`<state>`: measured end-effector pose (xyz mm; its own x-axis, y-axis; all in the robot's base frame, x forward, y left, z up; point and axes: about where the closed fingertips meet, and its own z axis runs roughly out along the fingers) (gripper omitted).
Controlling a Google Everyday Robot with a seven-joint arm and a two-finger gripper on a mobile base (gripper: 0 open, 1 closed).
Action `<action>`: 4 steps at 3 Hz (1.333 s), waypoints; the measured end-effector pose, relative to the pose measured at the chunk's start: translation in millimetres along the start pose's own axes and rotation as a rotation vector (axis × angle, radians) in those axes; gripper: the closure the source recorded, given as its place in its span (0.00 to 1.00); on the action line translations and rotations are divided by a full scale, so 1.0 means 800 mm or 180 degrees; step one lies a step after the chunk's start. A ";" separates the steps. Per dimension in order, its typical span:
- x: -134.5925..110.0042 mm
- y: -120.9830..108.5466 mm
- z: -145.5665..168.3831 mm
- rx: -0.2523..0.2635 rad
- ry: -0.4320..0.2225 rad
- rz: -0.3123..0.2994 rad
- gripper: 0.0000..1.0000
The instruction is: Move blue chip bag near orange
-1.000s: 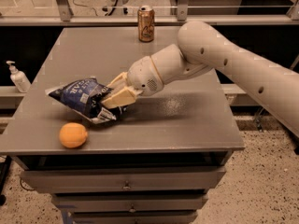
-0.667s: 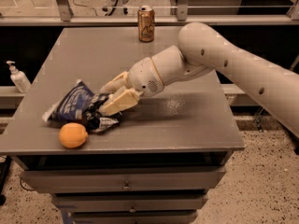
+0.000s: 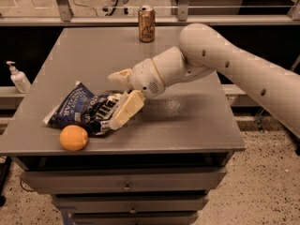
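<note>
The blue chip bag (image 3: 79, 108) lies flat on the grey table (image 3: 187, 121) at its front left. Its lower edge touches the orange (image 3: 73, 138), which sits at the table's front edge. My gripper (image 3: 114, 100) is at the bag's right end with its fingers spread apart. One finger (image 3: 120, 76) is above the bag's end and the other (image 3: 126, 109) rests over its lower right corner. The bag's right end lies between them and does not look pinched.
A gold-brown drink can (image 3: 146, 24) stands at the table's back edge. A white pump bottle (image 3: 18, 78) stands on a ledge left of the table. Drawers (image 3: 126, 186) sit below the tabletop. My arm (image 3: 234, 69) reaches in from the right.
The bag has settled onto the table and rests against the orange. The fingers have spread wider and the bag now lies flat on the table.
</note>
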<state>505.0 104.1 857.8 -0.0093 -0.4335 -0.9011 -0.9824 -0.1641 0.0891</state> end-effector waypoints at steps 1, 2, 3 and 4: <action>0.001 0.001 -0.003 0.0018 -0.0004 0.0004 0.00; -0.001 -0.003 -0.038 0.0216 -0.0026 -0.0039 0.00; -0.021 -0.013 -0.130 0.0699 -0.0159 -0.0235 0.00; -0.021 -0.013 -0.129 0.0693 -0.0158 -0.0235 0.00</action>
